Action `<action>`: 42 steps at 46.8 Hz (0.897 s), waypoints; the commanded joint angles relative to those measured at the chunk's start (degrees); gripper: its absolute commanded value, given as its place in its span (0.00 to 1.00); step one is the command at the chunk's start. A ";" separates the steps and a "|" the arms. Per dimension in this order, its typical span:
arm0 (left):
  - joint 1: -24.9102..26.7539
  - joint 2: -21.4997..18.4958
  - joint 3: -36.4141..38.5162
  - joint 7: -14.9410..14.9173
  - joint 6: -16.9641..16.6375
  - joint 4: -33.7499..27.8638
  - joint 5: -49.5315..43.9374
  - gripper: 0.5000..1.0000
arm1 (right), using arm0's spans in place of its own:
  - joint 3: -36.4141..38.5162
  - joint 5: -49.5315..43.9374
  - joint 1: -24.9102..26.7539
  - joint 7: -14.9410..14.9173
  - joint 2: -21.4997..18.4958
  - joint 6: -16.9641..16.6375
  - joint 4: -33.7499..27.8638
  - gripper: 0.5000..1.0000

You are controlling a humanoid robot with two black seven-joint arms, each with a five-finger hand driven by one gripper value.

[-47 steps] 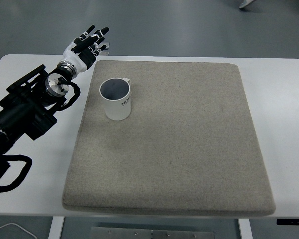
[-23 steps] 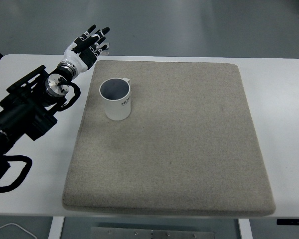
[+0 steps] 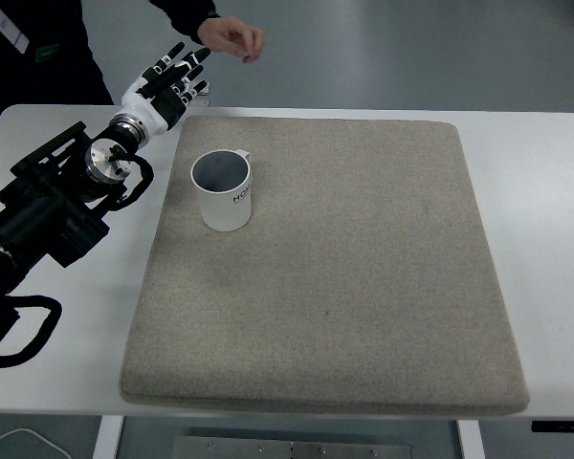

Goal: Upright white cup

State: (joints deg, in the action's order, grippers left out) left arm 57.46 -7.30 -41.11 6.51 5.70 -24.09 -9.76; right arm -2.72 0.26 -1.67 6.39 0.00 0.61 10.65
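From the left edge the black arm [image 3: 48, 210] reaches in over the white desk [image 3: 77, 316], with a loop of black cable [image 3: 24, 335] lying near the desk's front left. The left robot hand [image 3: 167, 81] hangs over the desk's far left, just off the far left corner of the mat [image 3: 344, 277], its fingers [image 3: 187, 62] stretched out and spread, pointing away toward the far edge and holding nothing. It is apart from the cup. Behind it, at the top of the view, a person in dark clothing [image 3: 33, 48] stands at the far side, a sleeve [image 3: 187, 14] reaching across and a hand [image 3: 234, 38] loosely curled above the floor beyond the desk, close to the robot hand's fingertips but not touching them as far as I can see. The grey mat covers most of the desk. On its far left part stands the cup [image 3: 225, 191], white, upright, its long axis vertical and mouth facing up; the inside looks dark and I see nothing in it. A small handle or lip sticks out at the far right of the rim, and there is dark print on its side, too small to read. The rest of the mat to the right lies bare.
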 commanded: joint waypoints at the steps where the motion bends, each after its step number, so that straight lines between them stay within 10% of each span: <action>1: -0.07 0.27 -0.02 0.00 0.01 -0.08 0.00 0.99 | 0.00 0.00 0.00 0.03 0.00 0.00 -0.02 0.86; 42: 0.11 0.53 -0.02 0.00 -0.16 0.27 0.00 0.99 | 0.00 -0.26 0.00 0.12 0.00 0.00 0.07 0.86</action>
State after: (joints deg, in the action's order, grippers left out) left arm 57.59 -6.76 -41.14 6.51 5.54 -23.83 -9.76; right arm -2.96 -0.07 -1.67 6.47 0.00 0.61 10.72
